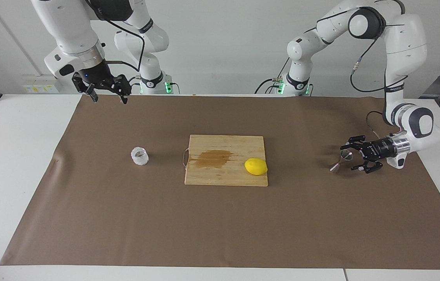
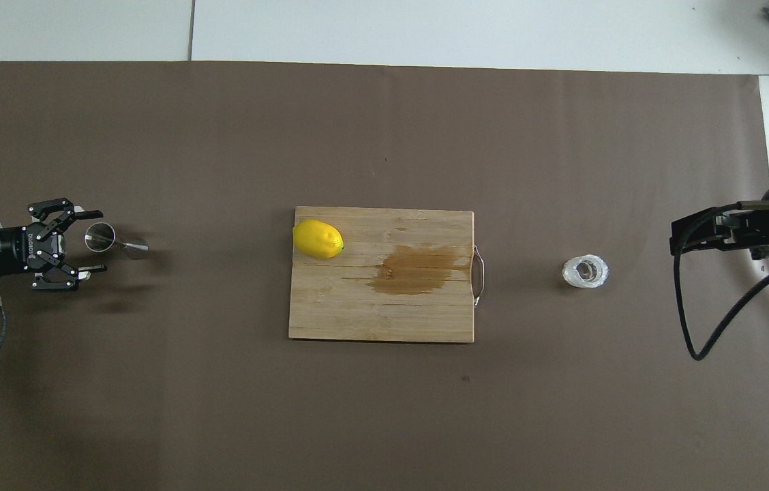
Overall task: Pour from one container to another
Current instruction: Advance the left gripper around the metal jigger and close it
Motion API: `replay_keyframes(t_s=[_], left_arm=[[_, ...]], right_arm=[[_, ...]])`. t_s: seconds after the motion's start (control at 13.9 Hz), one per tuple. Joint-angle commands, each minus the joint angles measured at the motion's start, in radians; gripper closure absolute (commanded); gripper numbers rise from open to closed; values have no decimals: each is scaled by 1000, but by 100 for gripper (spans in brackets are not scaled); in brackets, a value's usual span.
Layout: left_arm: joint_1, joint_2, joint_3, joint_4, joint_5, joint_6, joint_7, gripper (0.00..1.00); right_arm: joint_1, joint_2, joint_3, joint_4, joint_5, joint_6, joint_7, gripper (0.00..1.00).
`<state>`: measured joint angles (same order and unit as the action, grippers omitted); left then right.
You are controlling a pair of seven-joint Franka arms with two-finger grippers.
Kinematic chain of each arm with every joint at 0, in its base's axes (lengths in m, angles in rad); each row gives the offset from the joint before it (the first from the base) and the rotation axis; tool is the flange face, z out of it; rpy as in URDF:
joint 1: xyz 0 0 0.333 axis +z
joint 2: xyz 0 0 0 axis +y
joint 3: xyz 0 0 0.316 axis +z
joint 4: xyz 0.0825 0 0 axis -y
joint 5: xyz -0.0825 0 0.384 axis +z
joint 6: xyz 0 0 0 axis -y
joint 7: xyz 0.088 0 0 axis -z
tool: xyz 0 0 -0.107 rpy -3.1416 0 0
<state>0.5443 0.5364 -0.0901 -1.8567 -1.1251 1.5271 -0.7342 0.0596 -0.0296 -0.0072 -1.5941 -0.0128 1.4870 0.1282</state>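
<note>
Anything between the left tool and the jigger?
Nothing visible. The left tool is open and sits right beside the steel jigger, with only bare brown mat between them. The lemon lies apart, on the cutting board.

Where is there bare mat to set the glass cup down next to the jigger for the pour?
The mat is bare between the cutting board and the jigger, and between the board and the glass cup. It is crowded only at the jigger, where the open left gripper sits beside it. On the board a lemon and a stain take room. The right gripper waits.
</note>
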Motion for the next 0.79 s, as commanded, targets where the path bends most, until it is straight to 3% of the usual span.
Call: replay_keyframes(t_s=[0.0, 0.72], left_arm=[[-1, 2, 1, -12, -27, -19, 32, 0], [-15, 2, 1, -38, -56, -38, 90, 0]], right_arm=[[-17, -3, 4, -3, 33, -5, -27, 0], [-17, -3, 4, -3, 33, -5, -27, 0]])
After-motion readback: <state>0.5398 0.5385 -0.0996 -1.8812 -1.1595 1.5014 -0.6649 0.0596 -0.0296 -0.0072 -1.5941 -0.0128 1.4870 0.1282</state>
